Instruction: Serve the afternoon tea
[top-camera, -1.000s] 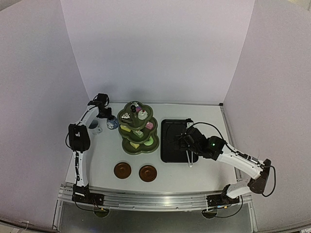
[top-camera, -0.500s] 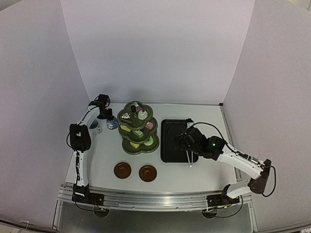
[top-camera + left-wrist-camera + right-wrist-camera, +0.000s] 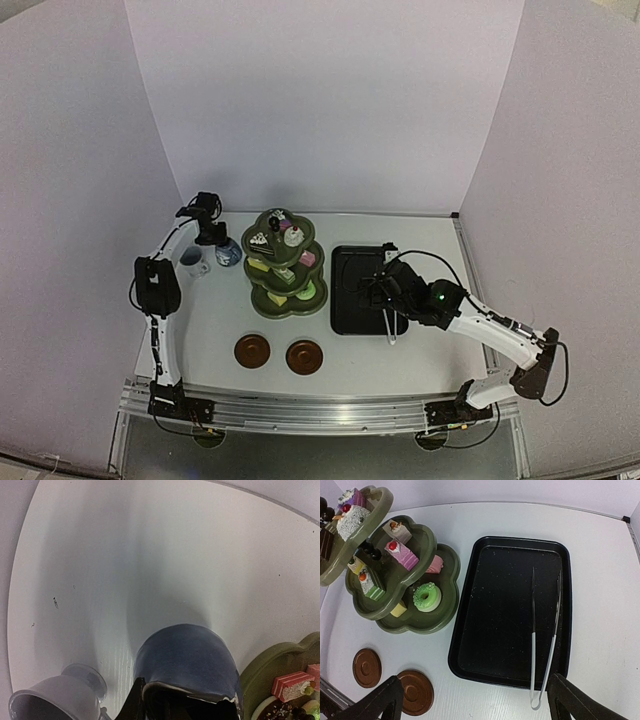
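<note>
Left gripper (image 3: 214, 240) is sitting on the small dark-blue pot (image 3: 185, 657) at the far left of the table (image 3: 425, 245). Its jaws are looking closed on the pot's upper part by the white rim. One dark finger (image 3: 136, 702) is showing against the pot's side and the other is hidden, so that grip is a judgement. Cannot tell whether the pot is resting on the table or lifted clear. White mug (image 3: 70, 695) is standing just beside the pot on its left, apart from it. Olive-green three-tier stand (image 3: 285, 268) is standing just right of the pot, mid-table, carrying the small cakes (image 3: 400, 552) on all tiers. Two brown coasters (image 3: 252, 350) are lying near the front edge with nothing on them. Right gripper (image 3: 475, 680) is hovering over the black tray (image 3: 505, 620), fingers spread wide, holding nothing. Metal tongs (image 3: 533, 660) are lying in the tray's right half.

Handling, judged:
- **Pot:** it is looking glazed and hard, so rigid, smooth, likely slippery and breakable. Its contents are not showing, so the weight is uncertain and it wants keeping upright.
- **Hold on the pot:** the round belly is offering poor purchase. The narrower top near the rim is looking like the better hold, squeezed firmly and moved slowly.
- **Mug:** it is looking light and stiff, best taken across the rim or wall.
- **Cakes:** they are looking soft and easy to crush.
</note>
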Robot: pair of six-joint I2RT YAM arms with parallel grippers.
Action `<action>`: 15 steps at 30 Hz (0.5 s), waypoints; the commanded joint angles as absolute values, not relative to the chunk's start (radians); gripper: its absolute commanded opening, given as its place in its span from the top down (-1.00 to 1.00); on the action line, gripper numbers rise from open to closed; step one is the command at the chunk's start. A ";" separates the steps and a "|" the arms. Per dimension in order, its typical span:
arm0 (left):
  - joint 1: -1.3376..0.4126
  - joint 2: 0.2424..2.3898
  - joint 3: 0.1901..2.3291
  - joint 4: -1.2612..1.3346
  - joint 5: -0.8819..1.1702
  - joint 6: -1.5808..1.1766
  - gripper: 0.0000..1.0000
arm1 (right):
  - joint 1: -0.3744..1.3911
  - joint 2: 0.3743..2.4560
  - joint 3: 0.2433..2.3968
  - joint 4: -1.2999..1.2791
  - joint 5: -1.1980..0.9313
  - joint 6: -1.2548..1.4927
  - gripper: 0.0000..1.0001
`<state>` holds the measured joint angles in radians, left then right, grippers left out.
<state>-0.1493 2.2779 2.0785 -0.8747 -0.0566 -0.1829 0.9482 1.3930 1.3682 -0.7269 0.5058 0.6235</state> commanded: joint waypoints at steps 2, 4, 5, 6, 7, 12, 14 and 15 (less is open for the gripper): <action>-0.133 2.095 2.097 -0.873 -0.067 -0.187 1.00 | 0.953 1.380 1.425 -0.730 0.467 0.594 -0.93; -0.124 2.048 2.081 -0.895 -0.070 -0.184 1.00 | 0.953 1.397 1.448 -0.730 0.439 0.566 -0.91; -0.121 2.024 2.078 -0.911 -0.070 -0.184 1.00 | 0.954 1.407 1.461 -0.730 0.422 0.550 -0.90; -0.121 1.993 2.063 -0.936 -0.068 -0.184 1.00 | 0.955 1.423 1.476 -0.730 0.399 0.528 -0.88; -0.120 1.944 2.032 -0.956 -0.059 -0.184 1.00 | 0.961 1.437 1.500 -0.729 0.384 0.507 -0.86; -0.121 1.709 1.815 -1.031 -0.016 -0.190 1.00 | 1.056 1.531 1.606 -0.679 0.351 0.323 -0.82; -0.122 1.620 1.750 -1.089 -0.011 -0.182 1.00 | 1.117 1.572 1.636 -0.612 0.348 0.227 -0.83; -0.123 1.575 1.719 -1.111 -0.008 -0.174 1.00 | 1.146 1.600 1.651 -0.572 0.346 0.181 -0.83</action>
